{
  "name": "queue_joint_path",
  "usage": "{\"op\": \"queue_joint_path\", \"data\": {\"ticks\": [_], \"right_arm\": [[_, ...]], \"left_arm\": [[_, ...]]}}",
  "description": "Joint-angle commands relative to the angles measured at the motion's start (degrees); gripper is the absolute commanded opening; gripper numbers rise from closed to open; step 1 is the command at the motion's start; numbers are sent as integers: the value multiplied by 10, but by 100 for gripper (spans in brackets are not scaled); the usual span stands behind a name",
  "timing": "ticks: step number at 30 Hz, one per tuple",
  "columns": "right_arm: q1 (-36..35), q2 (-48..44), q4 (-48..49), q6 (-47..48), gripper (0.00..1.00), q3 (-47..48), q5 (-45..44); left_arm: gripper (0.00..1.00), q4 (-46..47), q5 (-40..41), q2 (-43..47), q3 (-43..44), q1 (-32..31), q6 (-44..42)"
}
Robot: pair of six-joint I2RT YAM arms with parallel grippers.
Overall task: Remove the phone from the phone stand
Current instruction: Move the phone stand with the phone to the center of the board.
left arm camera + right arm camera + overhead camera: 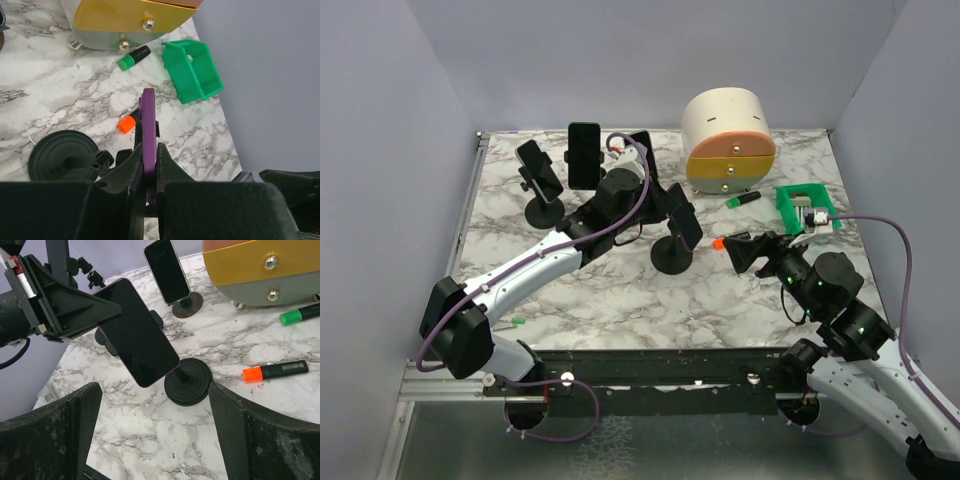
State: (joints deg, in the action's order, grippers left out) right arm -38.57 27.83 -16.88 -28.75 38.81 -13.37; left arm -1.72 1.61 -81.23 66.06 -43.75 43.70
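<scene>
A dark-screened phone [137, 335] with a purple edge [148, 120] sits tilted in the clamp of a black phone stand with a round base [189, 385], in the middle of the marble table [610, 290]. My left gripper [149, 155] is shut on the phone's upper end, a finger pressed against each face; in the top view it [670, 205] reaches in from the left. The phone [686, 226] is still in the stand's clamp above the base [672, 260]. My right gripper [155, 390] stands wide open just right of the stand, holding nothing [740, 250].
Three more phones on stands are at the back left [584, 155] [540, 170] and back middle. A round drawer box [728, 140] stands at the back right, with a green marker [743, 200], an orange-capped marker [275, 371] and a green holder [805, 208] near it.
</scene>
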Motion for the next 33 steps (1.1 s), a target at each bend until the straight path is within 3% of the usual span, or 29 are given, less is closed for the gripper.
{"op": "queue_joint_path", "data": {"ticks": [1, 15, 24, 33], "right_arm": [[-2, -3, -24, 14, 93, 1, 11], [-2, -31, 10, 46, 98, 17, 16], [-2, -23, -22, 134, 99, 78, 109], [-2, -10, -2, 143, 99, 73, 227]], "left_arm": [[2, 35, -16, 8, -14, -1, -3], [0, 128, -98, 60, -35, 1, -41], [0, 151, -129, 106, -64, 1, -70], [0, 200, -177, 128, -109, 2, -49]]}}
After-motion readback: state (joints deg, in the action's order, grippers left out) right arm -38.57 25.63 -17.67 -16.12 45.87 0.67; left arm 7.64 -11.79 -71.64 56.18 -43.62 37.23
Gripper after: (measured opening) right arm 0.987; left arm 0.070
